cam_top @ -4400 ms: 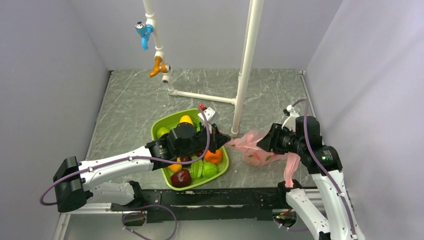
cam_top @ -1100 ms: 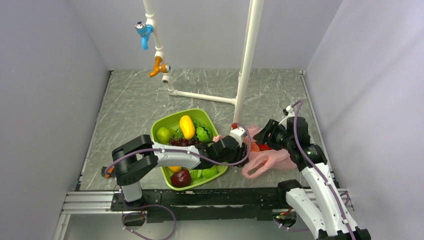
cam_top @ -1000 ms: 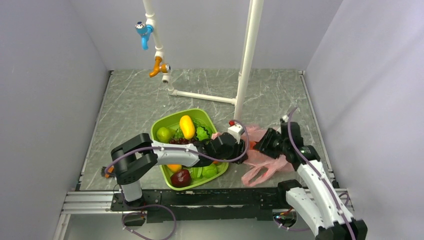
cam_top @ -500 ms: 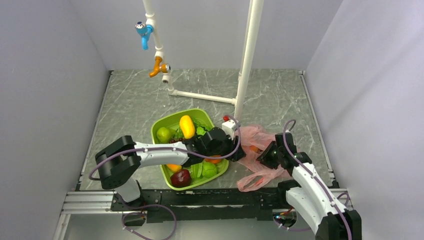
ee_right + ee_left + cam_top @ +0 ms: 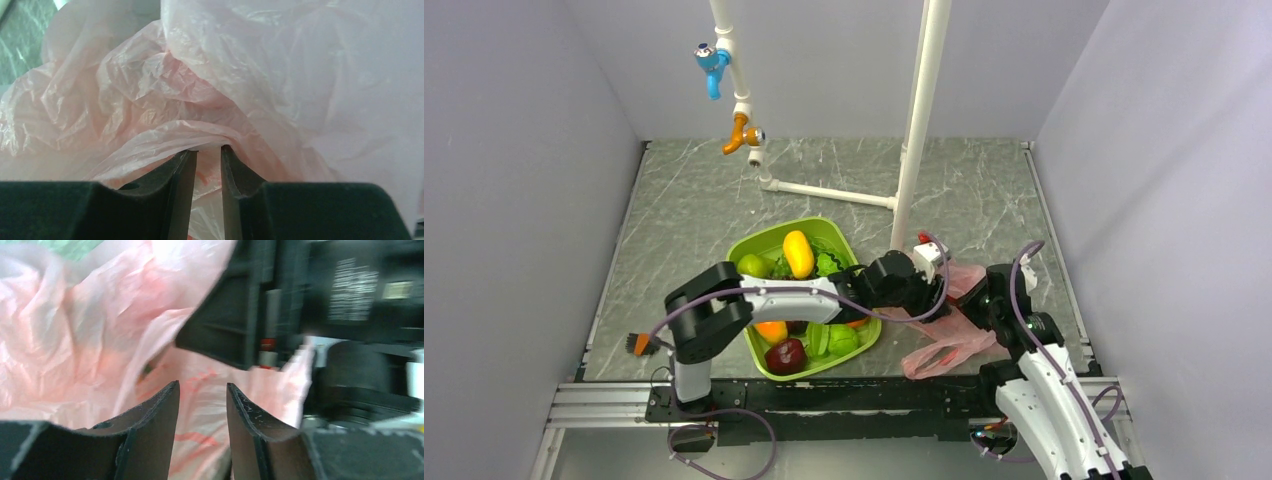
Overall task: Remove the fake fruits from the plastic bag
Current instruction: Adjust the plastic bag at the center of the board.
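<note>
The pink plastic bag lies crumpled on the table, right of the green tray. My left gripper reaches over the tray's corner to the bag. In the left wrist view the left gripper stands open, with bag film behind the gap and the right gripper's black body close ahead. My right gripper meets the bag from the right. In its wrist view the right gripper is nearly closed, a fold of the bag lying across its tips. The fake fruits in the tray are in plain view.
The tray holds a yellow mango, a light green fruit, a dark maroon apple and other fruit. A white upright pipe stands just behind the bag. Grey walls enclose the table.
My left gripper swung right from over the tray to the bag. The right gripper came nearer and lower and narrowed on the film. The bag sank flatter onto the table.
</note>
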Controlling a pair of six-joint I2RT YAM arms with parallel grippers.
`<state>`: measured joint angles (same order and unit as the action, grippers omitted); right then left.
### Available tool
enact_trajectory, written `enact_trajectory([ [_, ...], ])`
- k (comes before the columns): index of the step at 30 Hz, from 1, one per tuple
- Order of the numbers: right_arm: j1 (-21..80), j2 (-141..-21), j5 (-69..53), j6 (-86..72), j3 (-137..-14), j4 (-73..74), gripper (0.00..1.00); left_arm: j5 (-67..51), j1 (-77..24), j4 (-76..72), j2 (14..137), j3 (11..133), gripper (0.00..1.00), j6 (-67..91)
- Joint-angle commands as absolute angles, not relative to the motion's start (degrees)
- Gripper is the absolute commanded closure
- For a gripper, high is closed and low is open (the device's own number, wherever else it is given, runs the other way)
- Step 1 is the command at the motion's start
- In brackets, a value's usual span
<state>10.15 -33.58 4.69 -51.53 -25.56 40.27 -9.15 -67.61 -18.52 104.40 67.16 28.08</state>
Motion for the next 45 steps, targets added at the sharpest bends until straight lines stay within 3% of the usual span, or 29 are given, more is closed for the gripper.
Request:
enact_trajectory([
  [1, 9.92, -35.82, 10.2, -53.69, -27.37, 37.93, 0.72, -3.45, -66.92, -13.34, 108.84, 71.93, 0.55, 22.99],
  [4, 9.92, -38.56, 12.07, -53.97, -27.03, 31.24, 0.68, -1.89, -66.88, -12.78, 110.15, 70.24, 0.55, 24.33],
  [6, 9.83, -41.44, 13.16, -53.6, -27.06, 27.3, 0.61, -0.29, -66.93, -11.71, 110.3, 68.3, 0.54, 27.16],
  [11, 9.83, -44.07, 16.89, -51.25, -28.92, 18.04, 0.26, 4.51, -66.97, -8.2, 110.72, 64.67, 0.53, 31.98],
  [17, 9.64, -47.59, 23.62, -44.71, -35.44, 11.85, 0.05, 8.02, -67.06, -4.72, 109.98, 61.3, 0.52, 35.98],
  [25, 9.73, -54.13, 23.53, -37.05, -49.17, 18.57, 0.04, 6.03, -67.06, -7.64, 109.28, 60.09, 0.52, 34.76],
  [31, 10.63, -48.96, 7.13, -36.61, -57.72, 36.44, 0.05, 3.1, -67.15, -9.83, 107.8, 61.09, 0.52, 33.03],
  [34, 10.66, -42.57, -7.9, -34.23, -55.52, 35.12, 0.06, 2.24, -67.15, -12.18, 107.32, 60.2, 0.52, 33.49],
  [37, 10.75, -39.59, -13.25, -36.05, -52.38, 34.7, 0.09, 1.9, -67.12, -13.78, 107.16, 59.77, 0.52, 33.76],
  [40, 10.72, -40.46, -1.88, -39.59, -53.41, 44.51, 0.14, 1.61, -67.07, -13.45, 107.14, 60.08, 0.51, 33.79],
  [42, 10.68, -41.24, 10.41, -46.52, -55.15, 55.78, 0.09, 1.53, -67.06, -13.45, 107.14, 60.29, 0.51, 33.79],
  [45, 10.64, -41.03, 15.76, -51.77, -55.28, 66.23, 0.04, 1.39, -66.98, -14.42, 107.49, 60.19, 0.51, 33.9],
])
